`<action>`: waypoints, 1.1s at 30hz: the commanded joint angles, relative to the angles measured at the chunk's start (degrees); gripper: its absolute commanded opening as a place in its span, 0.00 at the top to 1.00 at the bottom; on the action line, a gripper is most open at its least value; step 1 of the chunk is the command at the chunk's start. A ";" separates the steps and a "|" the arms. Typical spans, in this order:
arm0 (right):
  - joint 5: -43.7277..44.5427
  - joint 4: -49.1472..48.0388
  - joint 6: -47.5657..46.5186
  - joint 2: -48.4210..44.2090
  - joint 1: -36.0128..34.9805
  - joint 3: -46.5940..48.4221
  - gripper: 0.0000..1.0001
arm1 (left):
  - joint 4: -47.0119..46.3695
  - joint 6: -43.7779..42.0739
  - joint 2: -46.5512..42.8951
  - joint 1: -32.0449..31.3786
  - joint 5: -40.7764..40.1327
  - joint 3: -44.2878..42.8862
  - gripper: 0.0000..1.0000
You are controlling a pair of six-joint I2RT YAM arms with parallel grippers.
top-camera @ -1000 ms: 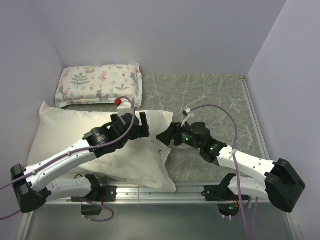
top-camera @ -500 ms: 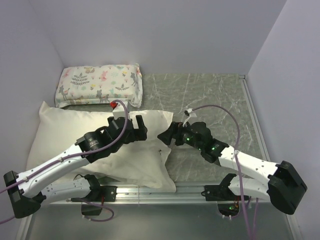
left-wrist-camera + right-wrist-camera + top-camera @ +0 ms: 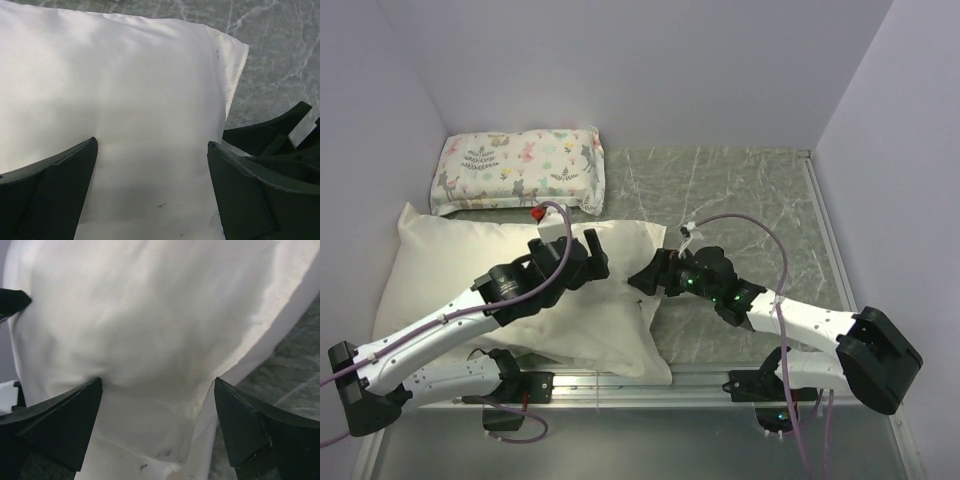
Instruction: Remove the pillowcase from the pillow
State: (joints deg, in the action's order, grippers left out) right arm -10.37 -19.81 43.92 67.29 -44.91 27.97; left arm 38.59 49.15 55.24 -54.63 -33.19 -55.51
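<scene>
The cream pillowcase (image 3: 440, 265) lies across the left half of the table, bulging over the pillow, which stays hidden inside it. My left gripper (image 3: 598, 252) hovers open above the case's far right corner; in the left wrist view smooth fabric (image 3: 125, 90) fills the gap between its fingers (image 3: 151, 142). My right gripper (image 3: 642, 276) is open at the case's right edge. In the right wrist view its jaws (image 3: 158, 381) straddle a plump fold of the pillowcase (image 3: 150, 305) and a flat flap with dark smudges (image 3: 145, 460). Neither gripper holds anything.
A smaller pillow with a floral and animal print (image 3: 520, 170) rests against the back wall at the far left. Marbled grey tabletop (image 3: 750, 200) shows to the right. Walls close in on three sides; a metal rail (image 3: 620, 382) runs along the near edge.
The right gripper has stayed at the pillowcase's edge and spread its jaws wider. The left gripper has shifted slightly left and farther over the case, staying open.
</scene>
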 commanded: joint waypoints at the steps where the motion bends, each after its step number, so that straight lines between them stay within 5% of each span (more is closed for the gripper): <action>1: -3.16 -6.11 1.78 2.05 -1.23 3.14 0.03 | 3.43 6.04 1.09 -0.30 -5.30 0.66 0.03; 3: -5.18 -7.51 2.13 4.25 -1.94 5.07 0.09 | 2.29 7.10 1.27 -0.39 -6.62 1.89 0.03; 5: -5.01 -7.35 2.66 4.96 -1.85 6.04 0.27 | 1.31 7.19 1.97 -0.21 -6.97 1.98 0.06; 9: -1.42 -1.04 1.08 1.45 -1.76 8.15 0.77 | -0.61 4.56 2.41 -0.21 -5.32 0.58 0.14; 12: -0.18 4.32 -0.68 -2.76 -1.76 10.43 0.90 | -4.48 0.00 0.40 -0.21 -1.37 0.75 0.19; 16: -2.37 6.54 -1.39 -5.32 -1.85 13.51 0.95 | -10.37 -7.21 -3.29 -0.30 7.69 1.37 0.20; 25: -10.27 3.29 1.42 2.65 -2.03 22.39 1.00 | -19.77 -15.22 -7.26 -1.18 25.44 4.35 0.06; 33: -13.44 1.62 4.59 8.29 -3.17 27.31 1.00 | -15.92 -12.59 -2.34 -6.71 11.52 2.16 0.06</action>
State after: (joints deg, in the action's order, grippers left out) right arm -20.03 -13.98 46.28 75.00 -47.31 51.44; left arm 22.55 35.81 51.57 -59.53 -14.55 -51.92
